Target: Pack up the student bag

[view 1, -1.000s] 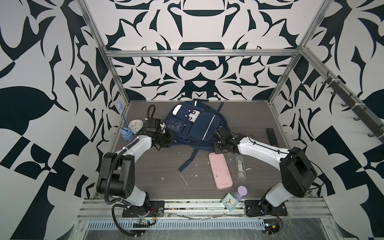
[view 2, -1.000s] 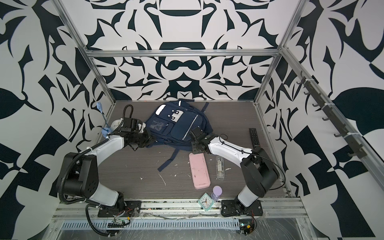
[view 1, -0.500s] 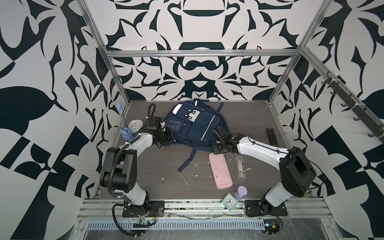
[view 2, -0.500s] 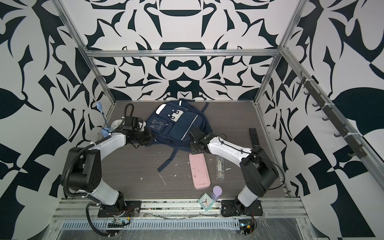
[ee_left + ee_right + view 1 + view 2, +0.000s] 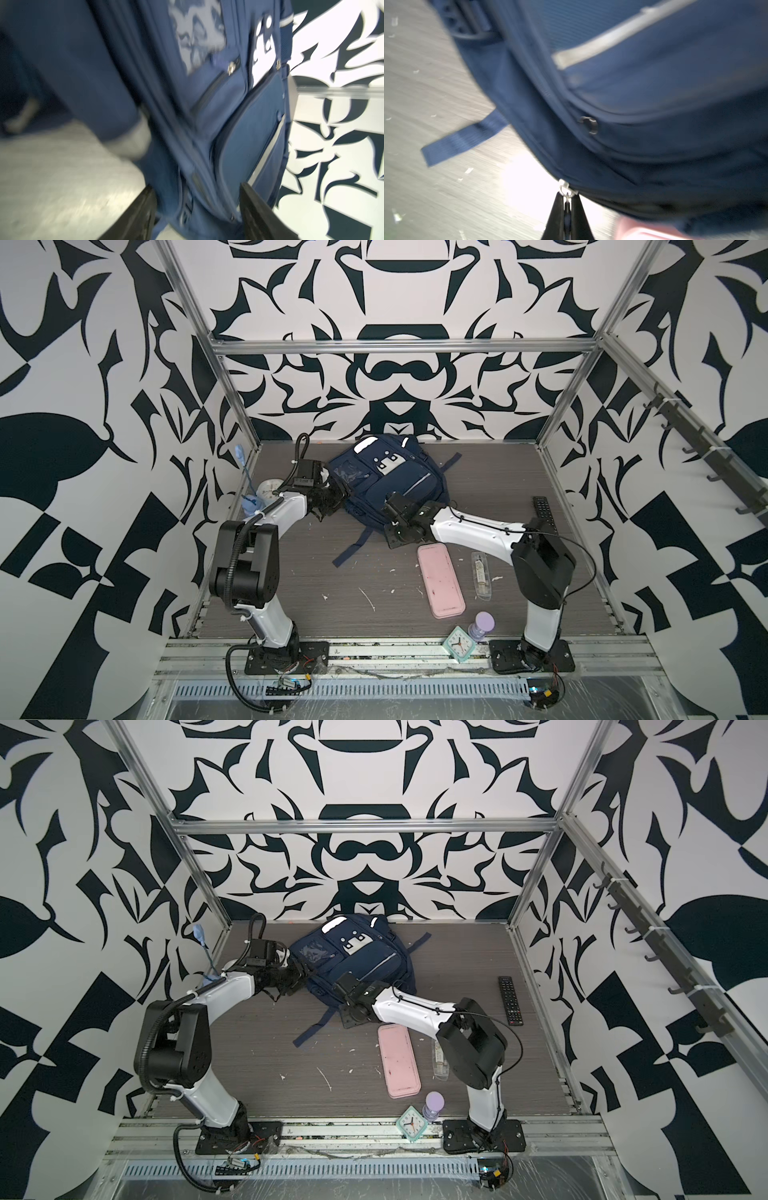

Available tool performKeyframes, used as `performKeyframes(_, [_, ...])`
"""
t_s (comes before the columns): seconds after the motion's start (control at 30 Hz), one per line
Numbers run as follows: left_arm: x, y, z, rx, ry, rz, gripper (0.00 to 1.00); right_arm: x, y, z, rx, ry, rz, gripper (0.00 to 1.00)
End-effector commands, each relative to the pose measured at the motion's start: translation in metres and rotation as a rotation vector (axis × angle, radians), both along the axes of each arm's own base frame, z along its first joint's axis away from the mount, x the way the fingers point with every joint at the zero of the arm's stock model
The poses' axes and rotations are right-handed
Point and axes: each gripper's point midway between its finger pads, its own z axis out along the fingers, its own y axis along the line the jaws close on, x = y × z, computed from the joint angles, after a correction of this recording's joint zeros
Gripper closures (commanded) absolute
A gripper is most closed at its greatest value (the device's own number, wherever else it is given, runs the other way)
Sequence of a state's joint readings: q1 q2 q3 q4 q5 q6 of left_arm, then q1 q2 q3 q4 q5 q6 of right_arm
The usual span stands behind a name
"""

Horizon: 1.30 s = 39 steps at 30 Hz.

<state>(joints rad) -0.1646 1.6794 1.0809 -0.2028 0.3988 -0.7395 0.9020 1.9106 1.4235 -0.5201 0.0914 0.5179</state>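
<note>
The student bag (image 5: pixel 386 483) lies flat on the bench (image 5: pixel 316 572) at the back centre, close to the rear wall, with its pocket side facing up; both top views show it (image 5: pixel 353 961). One loose strap (image 5: pixel 353 547) trails from its near edge toward the front of the bench. The left hand (image 5: pixel 197 187) sits at the bag's left edge with its jaws standing wide apart; the wrist view shows blue fabric and a zip seam between the two fingers (image 5: pixel 145 207), with no clamp on them. The right hand (image 5: pixel 566 197) sits at the bag's near edge with its jaws pressed together on the metal zipper pull (image 5: pixel 566 190). A pink case (image 5: pixel 440 583) lies on the bench just in front of the right hand, with a clear packet (image 5: pixel 482 574) beside it. A remote control (image 5: pixel 544 512) lies near the right wall. A mint alarm clock (image 5: pixel 459 642) and a purple-capped bottle (image 5: pixel 482 622) stand together at the front edge.
</note>
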Motion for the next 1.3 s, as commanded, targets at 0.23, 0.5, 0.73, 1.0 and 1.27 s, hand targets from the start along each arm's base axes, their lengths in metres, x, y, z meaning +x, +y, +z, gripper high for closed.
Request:
performKeyframes(0.23, [-0.090,0.001,-0.008,0.083,0.047,-0.088,0.29,-0.011,0.046,0.017,0.073,-0.004,0.104,1.00])
performKeyframes(0.5, [-0.098,-0.024,-0.042,0.045,0.105,-0.081,0.36,-0.020,0.062,0.028,0.104,-0.010,0.139,1.00])
performKeyframes(0.73, [-0.087,-0.036,-0.055,0.012,0.133,-0.083,0.49,-0.029,0.061,0.034,0.090,-0.028,0.161,1.00])
performKeyframes(1.0, [-0.080,-0.038,-0.053,0.018,0.123,-0.095,0.92,-0.029,0.027,0.029,-0.034,-0.072,0.152,1.00])
performKeyframes(1.27, [-0.078,-0.026,-0.050,0.046,0.109,-0.091,1.00,-0.027,-0.016,0.027,-0.096,-0.081,0.101,1.00])
